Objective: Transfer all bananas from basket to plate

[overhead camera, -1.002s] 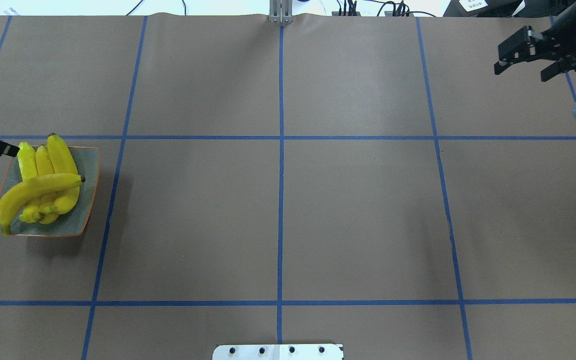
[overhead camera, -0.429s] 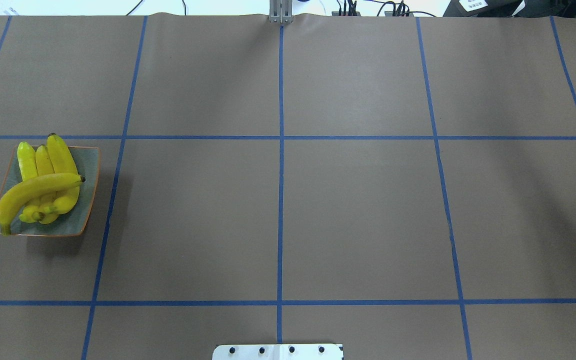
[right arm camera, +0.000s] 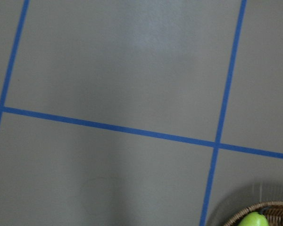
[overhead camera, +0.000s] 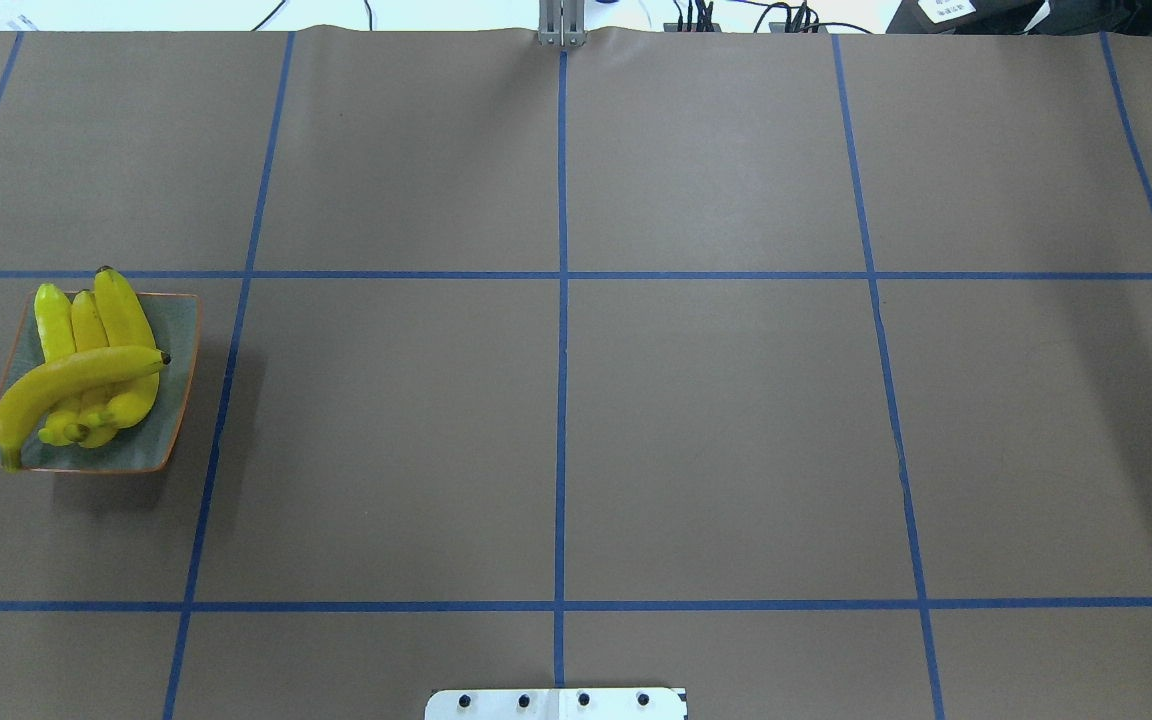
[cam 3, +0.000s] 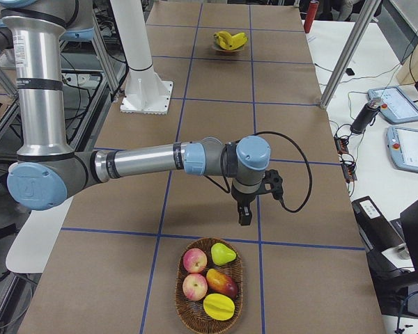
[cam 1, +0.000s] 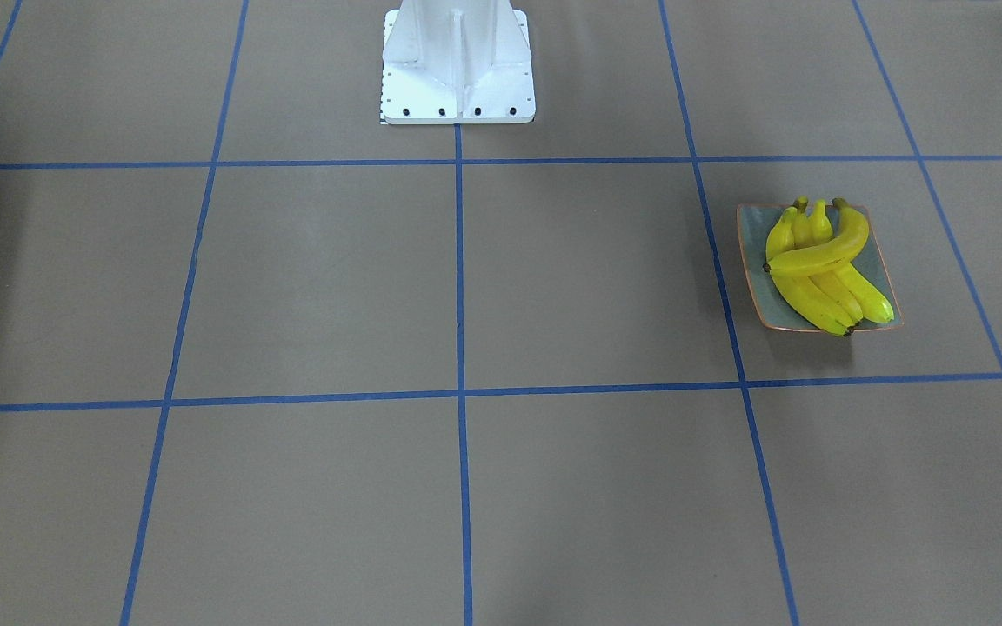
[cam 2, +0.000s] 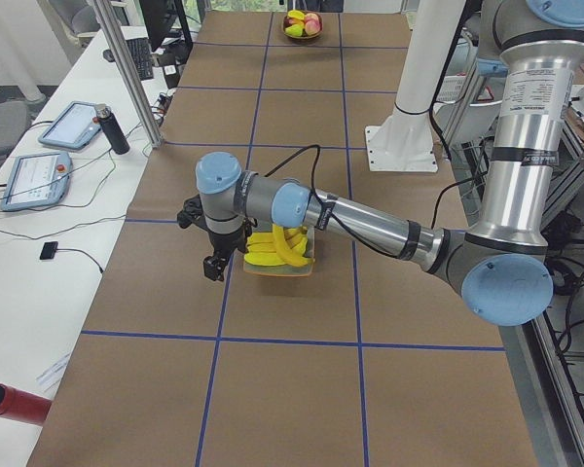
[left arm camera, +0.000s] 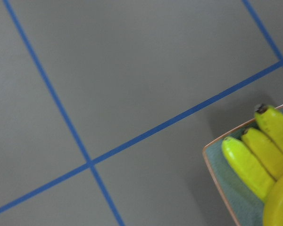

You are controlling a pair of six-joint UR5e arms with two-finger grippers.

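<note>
Bananas [overhead camera: 76, 375] on plate [overhead camera: 171, 410] (one crosswise on top), basket [cam 3: 179, 298] well apart

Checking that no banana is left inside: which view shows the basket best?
Exterior right: the basket sits near and whole, holding apples, a pear and other fruit, none long and curved. Exterior left shows it small and distant; the right wrist view catches only its rim. The other views miss it.
</note>
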